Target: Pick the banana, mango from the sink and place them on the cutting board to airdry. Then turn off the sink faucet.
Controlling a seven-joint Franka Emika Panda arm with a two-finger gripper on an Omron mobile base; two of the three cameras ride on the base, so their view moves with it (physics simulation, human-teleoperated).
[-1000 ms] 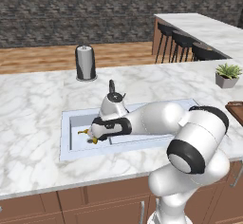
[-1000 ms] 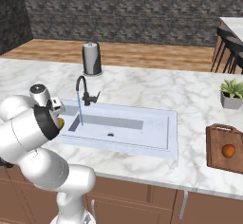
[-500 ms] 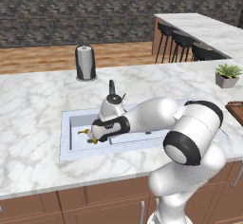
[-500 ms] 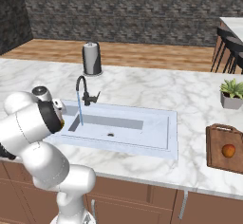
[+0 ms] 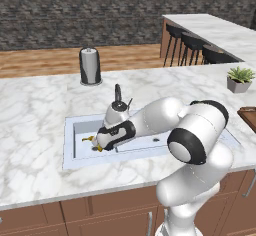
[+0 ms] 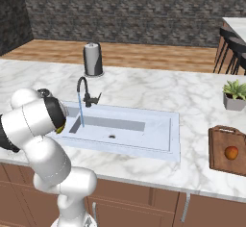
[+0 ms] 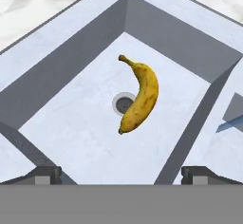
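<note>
The banana [image 7: 140, 97] is yellow with dark tips and lies on the floor of the sink's smaller basin [image 7: 71, 123], partly over the round drain [image 7: 122, 103]. My gripper [image 7: 123, 175] hovers above it, open, with nothing between its fingertips [image 7: 45, 174]. From the left base view the gripper [image 5: 102, 145] is held above the left end of the sink [image 5: 75, 155], over the banana [image 5: 89, 139]. The mango [image 6: 231, 152] rests on the brown cutting board [image 6: 229, 166] at the right. The sink faucet [image 6: 84, 91] runs a thin blue stream [image 6: 80, 111].
A dark paper-towel holder [image 6: 93, 59] stands on the marble counter behind the sink. A grey potted plant [image 6: 235, 94] sits behind the cutting board. Bar stools [image 5: 192, 42] line the far counter at the back right.
The arm's elbow has swung a little to the left. The hand stays over the small basin with its jaws still wide.
</note>
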